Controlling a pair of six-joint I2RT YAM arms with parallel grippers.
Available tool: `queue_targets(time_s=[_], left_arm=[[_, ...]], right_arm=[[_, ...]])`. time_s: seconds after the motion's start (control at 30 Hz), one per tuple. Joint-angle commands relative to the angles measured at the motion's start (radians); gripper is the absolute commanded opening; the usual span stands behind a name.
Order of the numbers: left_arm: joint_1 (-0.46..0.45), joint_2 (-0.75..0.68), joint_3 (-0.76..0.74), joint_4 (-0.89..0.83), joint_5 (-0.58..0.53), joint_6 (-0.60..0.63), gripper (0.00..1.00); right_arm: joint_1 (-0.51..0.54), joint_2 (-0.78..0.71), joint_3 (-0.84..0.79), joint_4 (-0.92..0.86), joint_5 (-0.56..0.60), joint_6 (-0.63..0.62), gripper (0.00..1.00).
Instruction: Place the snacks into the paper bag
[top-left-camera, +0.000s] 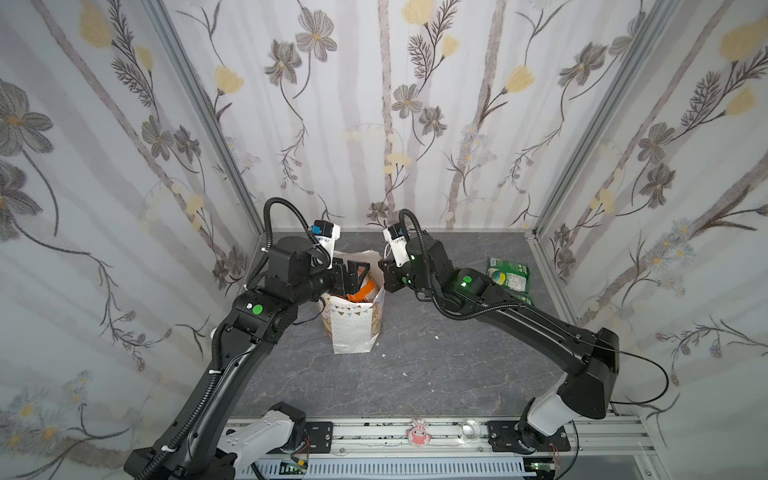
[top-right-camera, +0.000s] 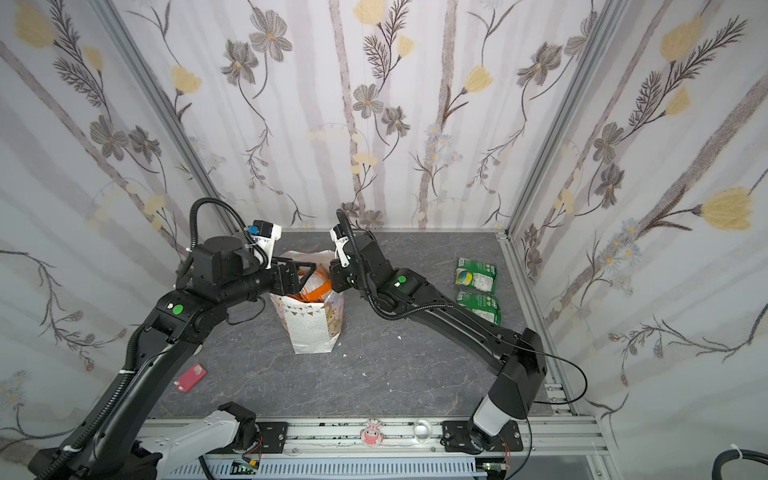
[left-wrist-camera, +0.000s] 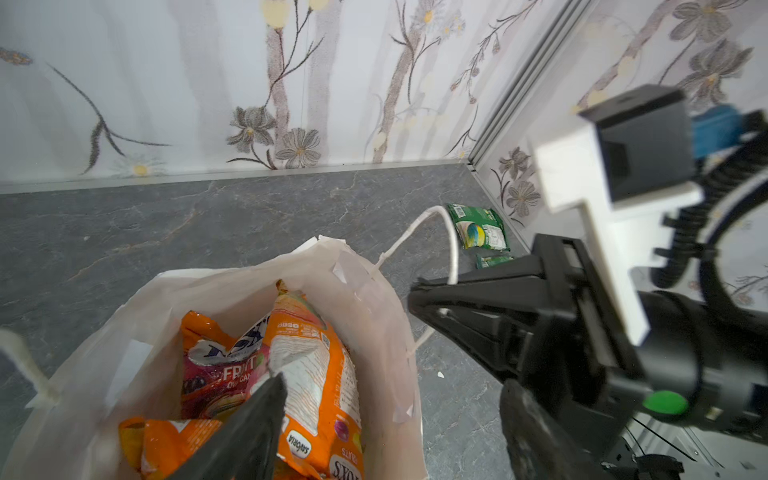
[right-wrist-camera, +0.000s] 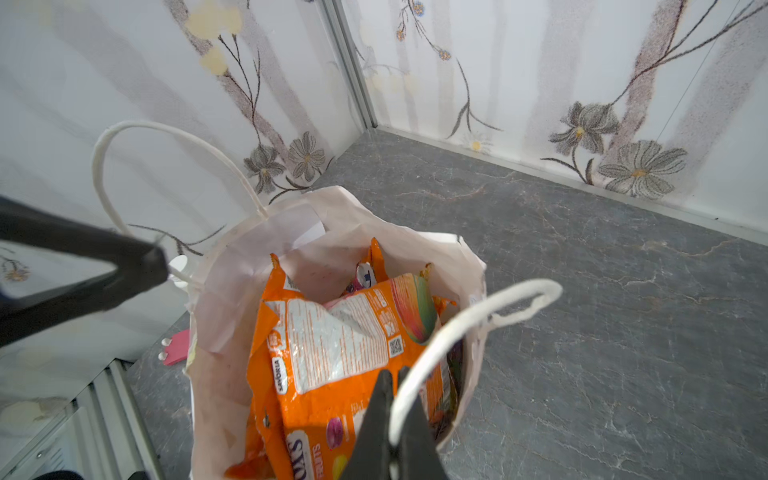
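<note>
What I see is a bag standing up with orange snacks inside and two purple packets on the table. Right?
Not purple. In a top view the two packets on the table are green. The bag does stand up with orange snacks inside.

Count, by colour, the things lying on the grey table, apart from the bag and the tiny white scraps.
Green packets: 2
Pink thing: 1
Total: 3
</note>
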Motion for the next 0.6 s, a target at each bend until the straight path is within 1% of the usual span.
queue_targets(time_s=[0.0, 0.07, 0.1, 0.23, 0.33, 0.43, 0.53, 0.57], left_arm=[[-0.009, 0.064, 0.037, -0.062, -0.094, 0.023, 0.68], [-0.009, 0.109, 0.06, -0.102, -0.12, 0.033, 0.6], [-0.009, 0.122, 0.062, -0.108, -0.123, 0.035, 0.6], [-0.011, 0.148, 0.065, -0.118, -0.103, 0.038, 0.59], [-0.012, 0.152, 0.06, -0.144, -0.132, 0.043, 0.59], [-0.019, 0.155, 0.045, -0.152, -0.122, 0.041, 0.59], [-0.05, 0.156, 0.042, -0.169, -0.106, 0.048, 0.59], [-0.064, 0.182, 0.04, -0.174, -0.113, 0.052, 0.59]], right_arm=[[-0.018, -0.046, -0.037, 0.2, -0.078, 0.054, 0.0], [-0.022, -0.056, -0.061, 0.208, -0.077, 0.062, 0.0], [-0.021, -0.065, -0.087, 0.234, -0.084, 0.067, 0.0], [-0.023, -0.1, -0.194, 0.389, -0.139, 0.097, 0.0], [-0.023, -0.101, -0.2, 0.388, -0.144, 0.095, 0.0], [-0.023, -0.103, -0.219, 0.402, -0.145, 0.096, 0.0], [-0.023, -0.1, -0.223, 0.406, -0.152, 0.096, 0.0], [-0.023, -0.1, -0.225, 0.407, -0.153, 0.094, 0.0]])
